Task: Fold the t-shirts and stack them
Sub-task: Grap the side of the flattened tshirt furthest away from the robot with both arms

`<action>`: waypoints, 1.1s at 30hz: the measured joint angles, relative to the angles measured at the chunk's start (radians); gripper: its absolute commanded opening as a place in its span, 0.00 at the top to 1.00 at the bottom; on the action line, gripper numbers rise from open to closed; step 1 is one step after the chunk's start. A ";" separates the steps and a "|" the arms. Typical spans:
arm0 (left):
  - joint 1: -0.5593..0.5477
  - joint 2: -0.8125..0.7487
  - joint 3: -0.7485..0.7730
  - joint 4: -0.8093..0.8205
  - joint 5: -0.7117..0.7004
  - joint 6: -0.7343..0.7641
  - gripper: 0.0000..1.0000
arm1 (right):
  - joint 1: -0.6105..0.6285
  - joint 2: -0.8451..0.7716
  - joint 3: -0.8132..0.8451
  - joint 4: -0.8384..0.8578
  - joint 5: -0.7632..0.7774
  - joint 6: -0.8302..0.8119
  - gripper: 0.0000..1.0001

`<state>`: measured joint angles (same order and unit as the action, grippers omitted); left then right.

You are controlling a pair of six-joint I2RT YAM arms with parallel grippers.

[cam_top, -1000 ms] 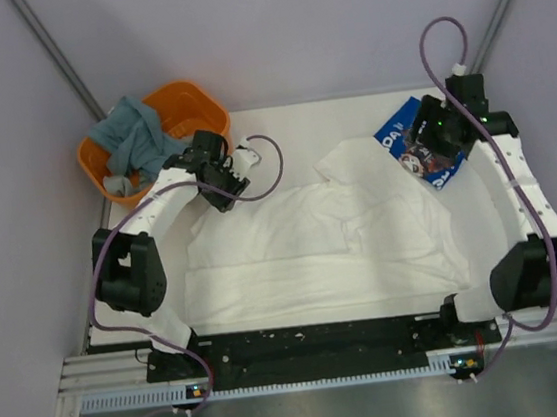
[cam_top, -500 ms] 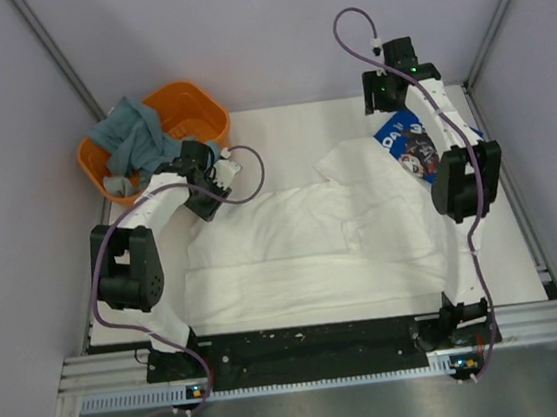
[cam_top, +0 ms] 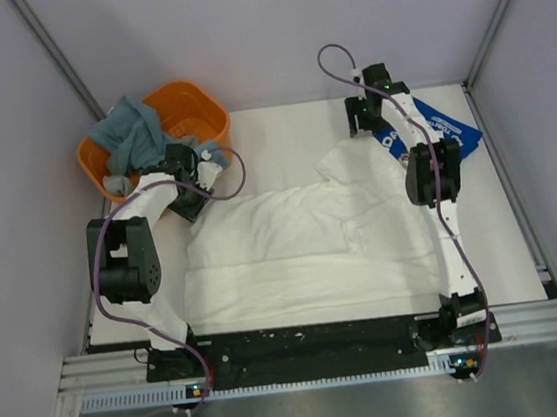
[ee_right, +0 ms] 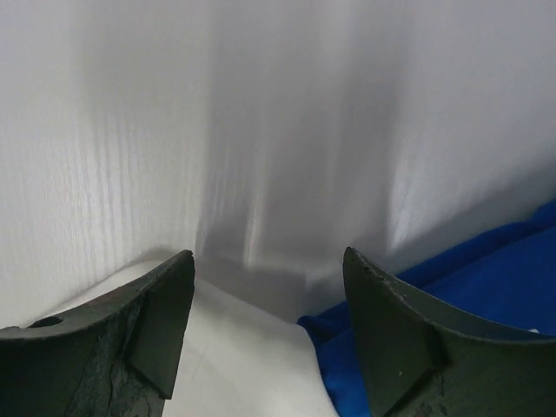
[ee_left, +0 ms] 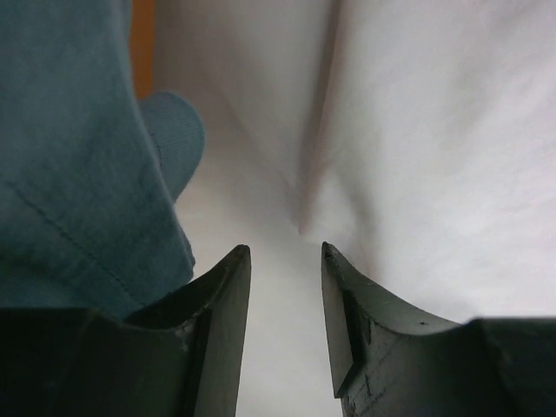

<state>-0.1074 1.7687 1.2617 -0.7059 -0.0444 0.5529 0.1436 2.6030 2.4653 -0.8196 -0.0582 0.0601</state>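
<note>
Frankly little looks finished: the white t-shirt [cam_top: 303, 246] sprawls rumpled, only partly folded, mid-table [cam_top: 279, 128], the blue t-shirt [cam_top: 446, 129] lies unstacked at its far right, and the left gripper [ee_left: 285, 252] gapes narrowly, the right gripper [ee_right: 269, 256] wide, both empty.

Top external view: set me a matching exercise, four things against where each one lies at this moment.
Things
1. white t-shirt
2. blue t-shirt
3. orange basket
4. grey-blue cloth

Places
A. heaped in the basket and hanging over its rim
B. at the far right of the table
C. at the far left corner of the scene
D. spread across the middle of the table

Pairs: 1-D, 2-B, 3-C, 4-A
</note>
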 measured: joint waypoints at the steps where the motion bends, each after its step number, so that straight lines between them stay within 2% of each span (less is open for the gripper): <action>1: 0.004 0.004 0.000 0.005 -0.001 0.001 0.57 | 0.005 0.006 0.000 -0.005 0.000 -0.002 0.33; 7: 0.011 0.028 0.000 0.031 0.002 0.006 0.57 | 0.055 0.013 0.002 -0.014 0.018 -0.029 0.52; 10: 0.018 0.032 0.000 0.036 0.015 0.009 0.56 | 0.072 0.013 -0.005 -0.021 0.015 -0.041 0.70; 13: 0.029 0.032 0.000 0.037 0.053 0.019 0.55 | 0.077 0.013 -0.005 -0.028 -0.010 -0.048 0.96; 14: 0.031 0.032 0.000 0.037 0.062 0.023 0.55 | 0.076 0.013 -0.005 -0.031 -0.023 -0.051 1.00; 20: 0.035 0.045 0.009 0.007 0.162 0.067 0.51 | 0.076 0.003 -0.017 -0.042 -0.106 -0.048 1.00; 25: 0.034 0.080 0.018 -0.005 0.190 0.087 0.56 | 0.077 -0.068 -0.080 -0.049 -0.164 -0.032 1.00; 27: 0.034 0.105 0.026 0.000 0.179 0.090 0.62 | 0.077 -0.114 -0.106 -0.048 -0.188 -0.027 1.00; 31: 0.034 0.121 0.027 0.003 0.162 0.102 0.95 | 0.077 -0.219 -0.161 -0.041 -0.224 -0.017 1.00; 32: 0.034 0.121 0.029 0.002 0.162 0.106 1.00 | 0.077 -0.242 -0.177 -0.034 -0.229 -0.015 1.00; 33: 0.034 0.121 0.031 0.001 0.164 0.109 1.00 | 0.077 -0.271 -0.198 -0.031 -0.233 -0.014 1.00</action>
<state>-0.0734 1.8893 1.2922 -0.7052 0.1192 0.6617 0.2207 2.3318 2.2673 -0.8509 -0.2916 0.0456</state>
